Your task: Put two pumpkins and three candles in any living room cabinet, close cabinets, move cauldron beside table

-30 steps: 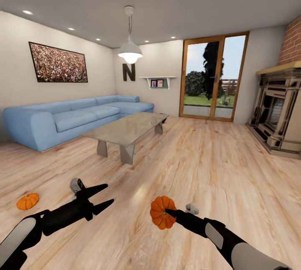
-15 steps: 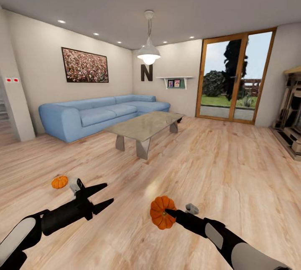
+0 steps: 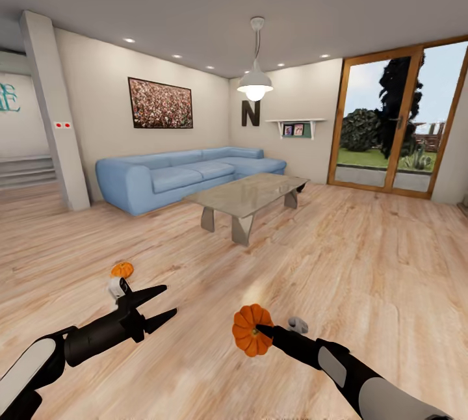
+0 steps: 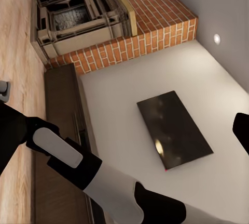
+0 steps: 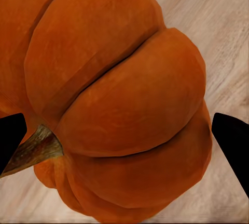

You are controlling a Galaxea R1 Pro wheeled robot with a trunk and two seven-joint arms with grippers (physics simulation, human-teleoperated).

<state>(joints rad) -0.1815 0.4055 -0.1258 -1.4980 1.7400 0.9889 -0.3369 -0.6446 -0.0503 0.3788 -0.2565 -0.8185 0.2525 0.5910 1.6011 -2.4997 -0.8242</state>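
Currently held: one ribbed orange pumpkin [image 3: 252, 330] with a short dark stem, clenched between the fingers of the right gripper [image 3: 260, 329], carried above the pale wooden floor [image 3: 364, 257]. Judged light, rigid and smooth-skinned; a grip across the ribbed belly looked safer than the stem. Second, smaller orange pumpkin [image 3: 121, 269] lay on the floor beyond the left gripper [image 3: 162, 302], whose fingers stood spread and empty. Glass-topped low table [image 3: 250, 193] stood further off, before a blue sofa [image 3: 188, 176].
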